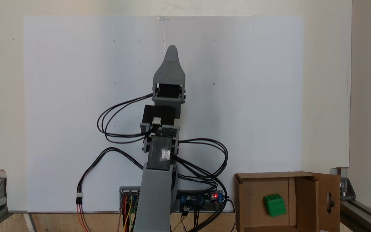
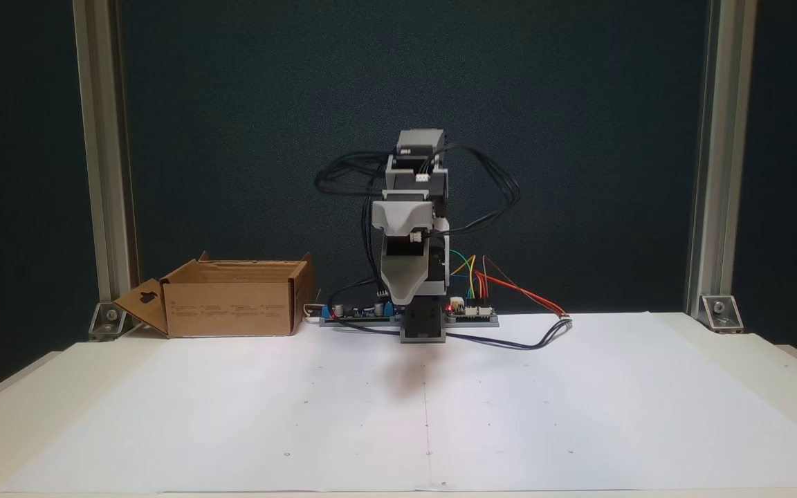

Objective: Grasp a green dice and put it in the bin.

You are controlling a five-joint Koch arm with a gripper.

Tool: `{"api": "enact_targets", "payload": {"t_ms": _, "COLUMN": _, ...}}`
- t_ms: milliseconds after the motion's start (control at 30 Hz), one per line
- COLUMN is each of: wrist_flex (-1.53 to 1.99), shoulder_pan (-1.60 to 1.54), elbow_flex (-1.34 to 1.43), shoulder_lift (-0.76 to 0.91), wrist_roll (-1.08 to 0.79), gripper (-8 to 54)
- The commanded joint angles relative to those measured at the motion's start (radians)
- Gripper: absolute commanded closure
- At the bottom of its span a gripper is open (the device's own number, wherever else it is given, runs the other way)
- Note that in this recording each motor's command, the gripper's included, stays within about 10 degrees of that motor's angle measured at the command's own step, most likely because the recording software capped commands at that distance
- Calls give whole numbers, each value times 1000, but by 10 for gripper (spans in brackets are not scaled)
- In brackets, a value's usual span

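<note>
The green dice (image 1: 274,205) lies on the floor of the bin (image 1: 242,199), a little toward the flapped side of the box, with nothing touching it. In a fixed view from above, the bin (image 2: 232,308) sits at the corner of the tabletop beside the arm's base; its flap with the cut-out slot (image 1: 329,202) folds outward. Judged from how things lie, the drop is already done.

The gripper (image 1: 171,53) is well apart from the bin, over the bare white sheet (image 1: 60,96) near the middle of the tabletop, with the arm reaching out forward from its base. From above, only 1 tapered grey tip shows, but from the front the jaws (image 2: 404,294) lie one above the other, with a gap between them. Nothing green shows at the tip.

The cube looks like hard plastic: light, stiff, unlikely to deform or break, but smooth enough to slip or roll on its rounded edges. If it had to be taken again, 2 opposite flat faces, squarely between the pads, would be the surest hold; the walls of the bin would crowd the approach.

From the front view the bin's near wall hides its inside. The lower edge of the top view cuts off the bin's near side and the arm's base. The pips are too small to count surely.
</note>
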Motion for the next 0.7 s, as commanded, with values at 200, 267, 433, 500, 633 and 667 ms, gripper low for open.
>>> {"api": "enact_targets", "payload": {"t_ms": 200, "wrist_flex": -417, "shoulder_pan": -31, "elbow_flex": 262, "shoulder_lift": 138, "wrist_roll": 38, "gripper": 3}}
{"api": "enact_targets", "payload": {"t_ms": 267, "wrist_flex": -498, "shoulder_pan": -44, "elbow_flex": 310, "shoulder_lift": 140, "wrist_roll": 38, "gripper": 5}}
{"api": "enact_targets", "payload": {"t_ms": 433, "wrist_flex": -691, "shoulder_pan": -101, "elbow_flex": 348, "shoulder_lift": 210, "wrist_roll": 38, "gripper": 6}}
{"api": "enact_targets", "payload": {"t_ms": 500, "wrist_flex": -698, "shoulder_pan": -114, "elbow_flex": 360, "shoulder_lift": 241, "wrist_roll": 37, "gripper": 8}}
{"api": "enact_targets", "payload": {"t_ms": 633, "wrist_flex": -718, "shoulder_pan": -114, "elbow_flex": 383, "shoulder_lift": 259, "wrist_roll": 37, "gripper": 7}}
{"api": "enact_targets", "payload": {"t_ms": 667, "wrist_flex": -746, "shoulder_pan": -114, "elbow_flex": 397, "shoulder_lift": 259, "wrist_roll": 37, "gripper": 8}}
